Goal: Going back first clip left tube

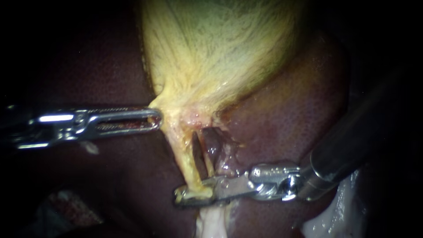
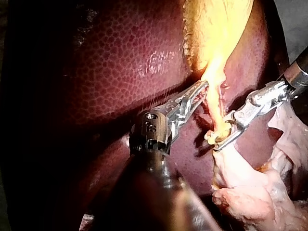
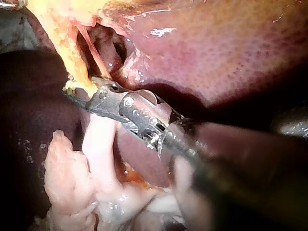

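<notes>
The yellow gallbladder [image 1: 216,48] narrows to a neck, and the yellow left tube [image 1: 183,150] runs down from it. My left instrument [image 1: 156,118] comes in level from the left, jaws shut on the edge of the gallbladder neck; the left wrist view shows those jaws [image 2: 202,89] at the same yellow tissue. My right instrument [image 1: 187,196] reaches across from the right, one jaw on each side of the left tube's lower end and both touching it. Its tip [image 3: 77,90] shows under the tube [image 3: 72,53] in the right wrist view. No clip shows clearly.
Dark red liver [image 1: 286,114] surrounds the field. A darker reddish tube [image 1: 213,143] lies just right of the left tube in an opened pocket. Pale pink loose tissue [image 1: 211,220] hangs below my right instrument's jaws and shows beside them [image 2: 250,192].
</notes>
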